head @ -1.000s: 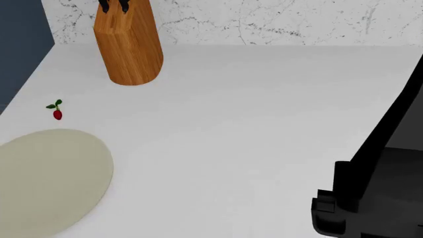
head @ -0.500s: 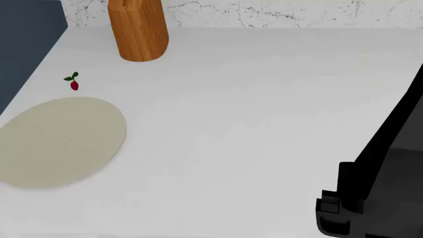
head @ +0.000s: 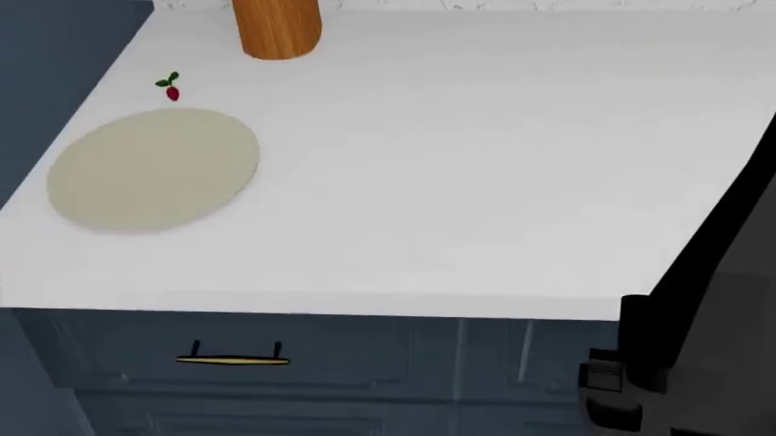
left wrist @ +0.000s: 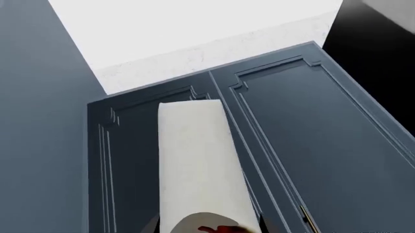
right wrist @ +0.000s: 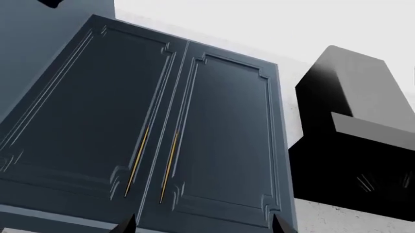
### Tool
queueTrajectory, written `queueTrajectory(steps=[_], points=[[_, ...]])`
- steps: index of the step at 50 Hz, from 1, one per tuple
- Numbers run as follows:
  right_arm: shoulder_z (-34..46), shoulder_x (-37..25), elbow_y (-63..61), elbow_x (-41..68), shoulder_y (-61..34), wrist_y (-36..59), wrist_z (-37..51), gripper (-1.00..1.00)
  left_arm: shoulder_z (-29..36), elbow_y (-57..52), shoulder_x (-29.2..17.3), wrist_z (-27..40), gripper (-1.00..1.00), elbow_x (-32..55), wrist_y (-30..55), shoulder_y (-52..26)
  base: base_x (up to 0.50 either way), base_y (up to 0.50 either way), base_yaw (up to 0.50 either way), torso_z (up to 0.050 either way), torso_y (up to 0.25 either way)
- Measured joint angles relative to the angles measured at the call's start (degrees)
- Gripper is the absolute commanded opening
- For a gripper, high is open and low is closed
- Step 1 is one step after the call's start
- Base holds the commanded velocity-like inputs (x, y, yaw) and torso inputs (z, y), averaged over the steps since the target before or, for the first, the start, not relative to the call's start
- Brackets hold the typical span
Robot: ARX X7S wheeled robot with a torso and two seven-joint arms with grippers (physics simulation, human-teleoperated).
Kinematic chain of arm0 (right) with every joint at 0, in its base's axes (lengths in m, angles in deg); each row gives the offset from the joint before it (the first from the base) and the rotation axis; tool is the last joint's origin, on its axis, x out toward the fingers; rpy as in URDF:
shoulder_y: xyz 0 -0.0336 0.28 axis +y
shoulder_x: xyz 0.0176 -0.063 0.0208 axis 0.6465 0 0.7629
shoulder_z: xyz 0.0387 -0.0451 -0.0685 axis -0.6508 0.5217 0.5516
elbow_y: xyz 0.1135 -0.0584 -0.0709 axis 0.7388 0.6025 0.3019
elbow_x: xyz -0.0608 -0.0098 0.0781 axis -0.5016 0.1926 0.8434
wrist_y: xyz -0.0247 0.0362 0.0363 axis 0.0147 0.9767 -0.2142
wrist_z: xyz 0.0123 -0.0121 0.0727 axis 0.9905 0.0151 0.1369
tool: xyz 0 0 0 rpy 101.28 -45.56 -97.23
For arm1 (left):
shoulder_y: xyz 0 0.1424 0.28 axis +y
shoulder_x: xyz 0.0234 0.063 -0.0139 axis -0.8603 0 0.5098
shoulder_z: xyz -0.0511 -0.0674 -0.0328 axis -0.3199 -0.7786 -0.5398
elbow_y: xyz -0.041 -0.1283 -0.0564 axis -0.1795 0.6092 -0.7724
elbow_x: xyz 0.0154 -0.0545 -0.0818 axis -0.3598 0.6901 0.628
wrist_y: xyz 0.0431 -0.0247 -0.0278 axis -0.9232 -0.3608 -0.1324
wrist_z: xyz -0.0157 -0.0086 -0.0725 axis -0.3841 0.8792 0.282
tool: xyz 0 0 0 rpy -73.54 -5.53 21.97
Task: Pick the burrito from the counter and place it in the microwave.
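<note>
White counter [head: 485, 182] now shows its front edge; left gripper [left wrist: 207, 228] grasps the burrito [left wrist: 198, 165].

Ahead of our right gripper [right wrist: 202, 225] we see two tall blue-grey cabinet doors [right wrist: 162, 121] standing side by side, each framed with raised panel moulding. Two thin brass bar handles [right wrist: 153, 162] run along the seam where the doors meet, one on each door, close together. Only the two dark fingertips [right wrist: 126, 224] of our gripper show at the frame's edge, set well apart with nothing between them. Beside the doors sits a large black box-shaped body [right wrist: 353, 145] with a grey face, against a pale surface [right wrist: 259, 24].
</note>
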Motion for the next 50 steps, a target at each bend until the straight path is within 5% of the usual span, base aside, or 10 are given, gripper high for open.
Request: queueTrajectory(steps=[10, 50], points=[[-0.5, -0.4, 0.0, 0.2, 0.0, 0.0, -0.4, 1.0, 0.1, 0.1, 0.0, 0.0, -1.0, 0.2, -0.1, 0.0, 0.0, 0.03, 0.0, 0.0, 0.0], [-1.6, 0.0, 0.1, 1.4, 0.0, 2.0, -1.2, 1.0, -0.5, 0.3, 0.0, 0.0, -1.0, 0.1, -0.1, 0.1, 0.0, 0.5, 0.0, 0.0, 0.0]])
